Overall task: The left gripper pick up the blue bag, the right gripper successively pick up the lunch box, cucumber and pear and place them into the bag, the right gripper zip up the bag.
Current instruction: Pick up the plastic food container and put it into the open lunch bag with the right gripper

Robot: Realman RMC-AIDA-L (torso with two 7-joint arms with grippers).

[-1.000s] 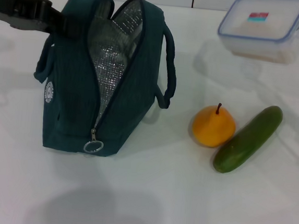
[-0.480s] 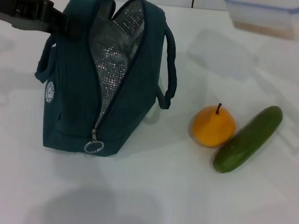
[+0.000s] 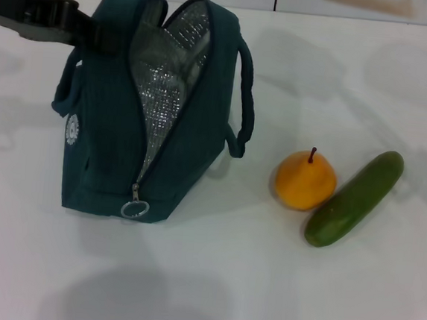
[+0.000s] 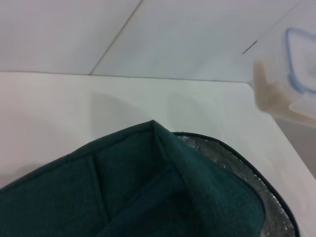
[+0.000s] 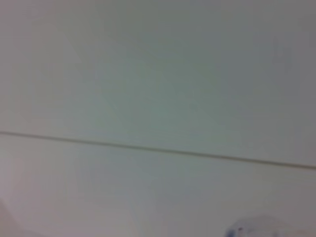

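The white surface (image 3: pixel 210 279) carries the blue bag (image 3: pixel 103 143) at about nine o'clock, upright, its zipper gaping open on silver lining and running from twelve toward six. The left gripper (image 3: pixel 57 19) grips its far top edge; the jaws are almost shut. The lunch box (image 4: pixel 286 81) hangs aloft at one o'clock, mostly cut off. The cucumber (image 3: pixel 354 197) lies at three o'clock, pointing one to seven, touching the pear (image 3: pixel 304 181) beside it.
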